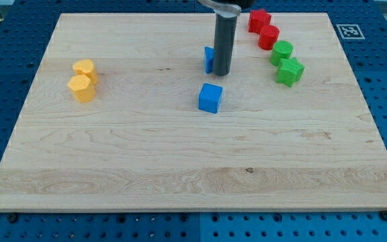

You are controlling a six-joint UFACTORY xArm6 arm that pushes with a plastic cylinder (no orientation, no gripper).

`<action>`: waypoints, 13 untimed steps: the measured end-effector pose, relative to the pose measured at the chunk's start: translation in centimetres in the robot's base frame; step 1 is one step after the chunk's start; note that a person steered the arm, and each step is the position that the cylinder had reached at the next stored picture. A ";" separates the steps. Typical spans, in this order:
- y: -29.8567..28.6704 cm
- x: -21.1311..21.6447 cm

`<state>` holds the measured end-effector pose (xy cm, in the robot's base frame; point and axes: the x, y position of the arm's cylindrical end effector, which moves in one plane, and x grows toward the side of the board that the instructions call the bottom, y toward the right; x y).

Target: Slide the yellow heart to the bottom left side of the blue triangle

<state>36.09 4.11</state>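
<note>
Centrally, my tip [221, 72] beside a half-hidden blue block [209, 59]; two yellow blocks [82, 81] well left; end effector in view.

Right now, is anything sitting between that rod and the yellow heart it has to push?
Yes. My tip sits beside the blue triangle; the triangle lies between it and the two yellow blocks. I can't tell which is the heart.

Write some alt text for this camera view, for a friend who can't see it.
A dark rod comes down onto a wooden board, my tip beside a partly hidden blue block, with a blue cube just below. Two yellow blocks sit at the view's left; two red blocks and two green blocks at the top right.
</note>
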 end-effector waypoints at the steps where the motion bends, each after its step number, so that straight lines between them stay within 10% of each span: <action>1: -2.1 -1.5; 7: -31.9 -1.9; 13: -22.5 2.5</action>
<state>38.56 -18.41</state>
